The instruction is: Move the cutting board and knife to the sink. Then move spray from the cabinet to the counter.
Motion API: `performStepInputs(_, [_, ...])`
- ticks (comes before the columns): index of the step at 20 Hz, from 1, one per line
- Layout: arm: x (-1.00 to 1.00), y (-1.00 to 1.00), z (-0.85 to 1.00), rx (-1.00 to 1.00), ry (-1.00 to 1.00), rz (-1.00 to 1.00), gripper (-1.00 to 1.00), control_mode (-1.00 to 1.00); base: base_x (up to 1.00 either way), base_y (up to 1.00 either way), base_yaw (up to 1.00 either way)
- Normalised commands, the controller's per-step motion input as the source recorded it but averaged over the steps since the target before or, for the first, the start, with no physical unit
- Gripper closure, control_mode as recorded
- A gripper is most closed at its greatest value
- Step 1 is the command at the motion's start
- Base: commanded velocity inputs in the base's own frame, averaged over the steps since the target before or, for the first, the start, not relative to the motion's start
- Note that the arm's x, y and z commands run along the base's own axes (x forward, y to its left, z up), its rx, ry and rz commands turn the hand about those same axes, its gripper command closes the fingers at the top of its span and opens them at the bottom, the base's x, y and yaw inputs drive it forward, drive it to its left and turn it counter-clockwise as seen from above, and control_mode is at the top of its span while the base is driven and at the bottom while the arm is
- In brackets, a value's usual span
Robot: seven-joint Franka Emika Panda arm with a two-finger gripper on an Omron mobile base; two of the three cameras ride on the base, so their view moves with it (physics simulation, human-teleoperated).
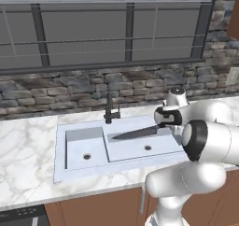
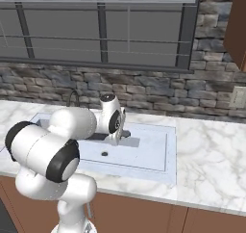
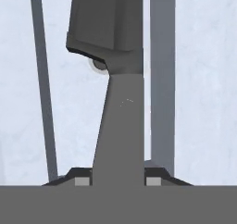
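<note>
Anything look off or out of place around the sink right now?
Only the knife: it hangs level in mid-air over the right basin of the sink, handle clamped in the claw, blade pointing toward the faucet side. That is the carry, not a fault. No spill or damage shows.

Knife [image 1: 135, 134] matt dark grey; sink [image 1: 84, 148] smooth pale; counter [image 1: 28, 155] glossy veined marble.

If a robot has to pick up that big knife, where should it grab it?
By the handle, as here: the gripper is shut on the knife at its handle end, fingers on either side. The handle is thick and blunt; the blade is thin and pointed, sticking out level over the sink. Coming from above suits that flat pose.
</note>
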Motion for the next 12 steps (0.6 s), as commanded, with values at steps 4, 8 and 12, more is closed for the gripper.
performStepInputs(4, [0.0, 0.01, -0.26, 0.0, -0.03, 0.02, 1.0, -1.0, 0.0, 0.0, 0.0])
performStepInputs(8, [0.0, 0.0, -0.28, 0.0, -0.07, 0.01, 1.0, -1.0, 0.0, 0.0, 0.0])
performStepInputs(12, [0.0, 0.0, -0.27, 0.0, -0.04, 0.01, 1.0, -1.0, 0.0, 0.0, 0.0])
